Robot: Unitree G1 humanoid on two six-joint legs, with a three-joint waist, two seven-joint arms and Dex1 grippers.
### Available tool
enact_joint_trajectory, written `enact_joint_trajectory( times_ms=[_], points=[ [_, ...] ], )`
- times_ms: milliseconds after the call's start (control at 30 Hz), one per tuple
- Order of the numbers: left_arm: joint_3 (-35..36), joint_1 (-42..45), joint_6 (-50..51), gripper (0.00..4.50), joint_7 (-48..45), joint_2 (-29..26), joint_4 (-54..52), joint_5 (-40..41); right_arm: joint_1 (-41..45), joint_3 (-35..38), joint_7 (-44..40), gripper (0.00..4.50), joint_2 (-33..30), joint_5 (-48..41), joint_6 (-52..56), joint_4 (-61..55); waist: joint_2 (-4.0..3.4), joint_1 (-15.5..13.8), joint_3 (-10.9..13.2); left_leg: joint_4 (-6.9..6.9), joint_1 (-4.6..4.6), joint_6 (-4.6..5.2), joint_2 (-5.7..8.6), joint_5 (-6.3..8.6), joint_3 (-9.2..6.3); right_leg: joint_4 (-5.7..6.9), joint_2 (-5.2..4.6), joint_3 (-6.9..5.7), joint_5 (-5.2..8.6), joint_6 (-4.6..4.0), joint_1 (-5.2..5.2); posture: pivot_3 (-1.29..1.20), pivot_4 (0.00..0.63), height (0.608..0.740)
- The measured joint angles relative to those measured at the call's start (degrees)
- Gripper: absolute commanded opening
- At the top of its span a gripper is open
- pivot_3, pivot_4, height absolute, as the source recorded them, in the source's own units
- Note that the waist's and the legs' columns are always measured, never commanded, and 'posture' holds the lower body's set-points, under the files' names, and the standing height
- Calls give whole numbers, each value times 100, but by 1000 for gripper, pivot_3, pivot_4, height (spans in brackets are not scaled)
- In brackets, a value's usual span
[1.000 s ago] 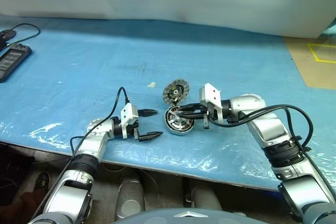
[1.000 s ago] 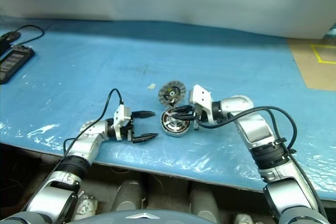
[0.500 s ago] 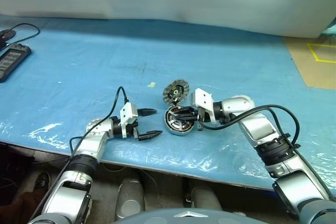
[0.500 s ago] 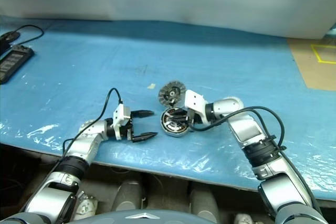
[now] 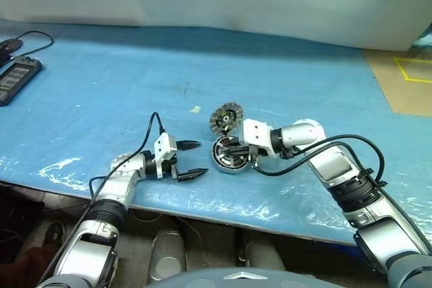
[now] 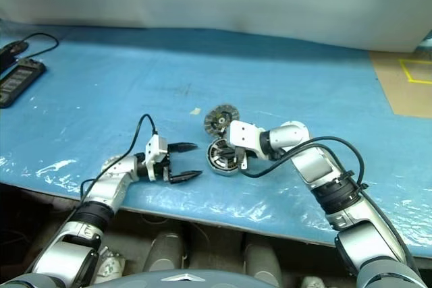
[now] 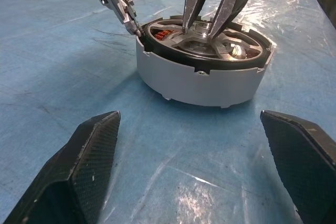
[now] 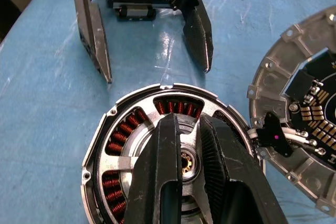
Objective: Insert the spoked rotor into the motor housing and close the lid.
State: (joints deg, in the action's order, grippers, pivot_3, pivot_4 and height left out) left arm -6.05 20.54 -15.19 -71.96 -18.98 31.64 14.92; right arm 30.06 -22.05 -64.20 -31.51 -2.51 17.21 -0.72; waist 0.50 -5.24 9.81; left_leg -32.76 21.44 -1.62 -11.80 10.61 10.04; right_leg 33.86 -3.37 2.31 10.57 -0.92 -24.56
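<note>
Both fingertips (image 8: 165, 145) on rotor hub (image 8: 185, 161) (seated)

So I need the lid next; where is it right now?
In the head views the lid leans tilted against the far edge of the motor housing, near the table's middle, beside the right gripper.

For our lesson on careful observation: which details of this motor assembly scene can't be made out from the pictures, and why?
- Rotor hub, right wrist view: the right tool covers it, so its grip point is unclear.
- Lid, right wrist view: cut off by the picture's edge.
- Housing, left wrist view: its windings are mostly hidden under the rotor.
- Device at the table's far left, left eye view: too small to identify.
</note>
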Motion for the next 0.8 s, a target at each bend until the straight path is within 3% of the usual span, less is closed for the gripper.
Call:
enact_joint_trajectory(
  times_ms=[800],
  points=[
    [-24,-54,-1,4500,43,48,44,-18,-85,55,207,650,323,-100,316,261,22,3,-60,45,-46,-1,6,1,0,-14,-7,0,27,43,25,0,150,740]
  ],
)
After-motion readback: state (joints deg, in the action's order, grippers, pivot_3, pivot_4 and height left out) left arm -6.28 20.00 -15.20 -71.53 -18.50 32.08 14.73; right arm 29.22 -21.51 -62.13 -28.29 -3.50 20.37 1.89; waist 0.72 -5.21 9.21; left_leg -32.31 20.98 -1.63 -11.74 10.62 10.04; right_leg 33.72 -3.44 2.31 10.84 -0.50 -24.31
